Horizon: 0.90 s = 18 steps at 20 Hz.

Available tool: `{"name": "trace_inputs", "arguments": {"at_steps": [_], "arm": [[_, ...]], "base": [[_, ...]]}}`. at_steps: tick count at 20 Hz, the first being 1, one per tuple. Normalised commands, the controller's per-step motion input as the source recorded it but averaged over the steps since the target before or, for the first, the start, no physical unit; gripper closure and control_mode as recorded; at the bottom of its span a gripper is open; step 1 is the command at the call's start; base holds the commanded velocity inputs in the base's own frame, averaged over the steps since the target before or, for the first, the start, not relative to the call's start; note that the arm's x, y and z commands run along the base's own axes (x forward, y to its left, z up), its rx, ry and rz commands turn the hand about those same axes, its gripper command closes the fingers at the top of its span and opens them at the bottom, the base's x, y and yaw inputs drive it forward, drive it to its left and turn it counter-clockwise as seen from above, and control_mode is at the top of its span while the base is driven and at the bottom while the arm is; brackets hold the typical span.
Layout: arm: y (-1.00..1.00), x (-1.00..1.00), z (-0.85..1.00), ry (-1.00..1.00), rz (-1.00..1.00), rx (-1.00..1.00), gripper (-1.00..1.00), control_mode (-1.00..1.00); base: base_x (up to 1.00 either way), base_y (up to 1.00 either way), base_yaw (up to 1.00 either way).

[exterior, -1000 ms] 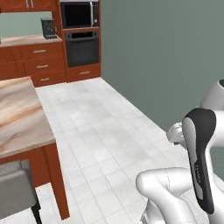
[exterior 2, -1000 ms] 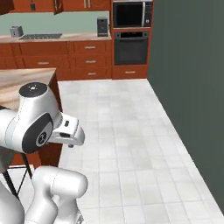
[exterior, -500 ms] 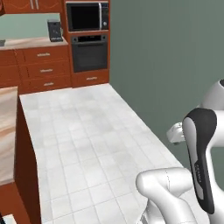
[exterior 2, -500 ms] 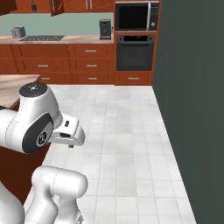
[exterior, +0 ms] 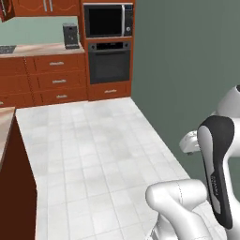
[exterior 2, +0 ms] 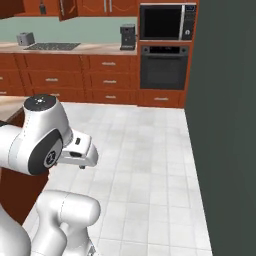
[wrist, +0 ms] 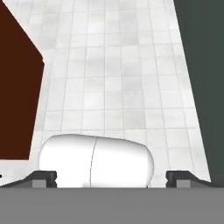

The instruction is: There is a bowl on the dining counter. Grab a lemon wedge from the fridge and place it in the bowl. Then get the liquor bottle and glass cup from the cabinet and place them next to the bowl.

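Gaping gripper (wrist: 112, 178) — glossy square floor tiles (wrist: 113, 87)

A black built-in microwave (exterior: 107, 20) sits above a black wall oven (exterior: 109, 62) in red-brown wooden cabinets. A small dark coffee machine (exterior 2: 128, 37) and a grey toaster (exterior 2: 24, 38) stand on the beige countertop (exterior 2: 95, 48), beside a white tiled floor (exterior: 93, 150).

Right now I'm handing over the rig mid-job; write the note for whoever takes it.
Gripper: open, holding nothing.
Around us: tiled floor, a wood counter end on the left, the oven and microwave ahead, a dark wall on the right.
Job's things: no bowl, lemon wedge, bottle or cup located from here.
Done: nothing evident.
Left: every step.
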Motion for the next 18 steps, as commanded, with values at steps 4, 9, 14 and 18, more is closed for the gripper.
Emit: {"name": "trace_inputs", "arguments": {"at_steps": [4, 9, 14, 18], "arm": [[0.00, 0.00, 0.00, 0.00, 0.00, 0.00, -1.00, 1.00], [0.00, 0.00, 0.00, 0.00, 0.00, 0.00, -1.00, 1.00], [0.00, 0.00, 0.00, 0.00, 0.00, 0.00, -1.00, 1.00], [0.00, 0.00, 0.00, 0.00, 0.00, 0.00, -1.00, 1.00]], "base": [[1.00, 0.00, 0.04], [1.00, 0.00, 0.03], [1.00, 0.00, 0.02], [1.00, 0.00, 0.03]]}}
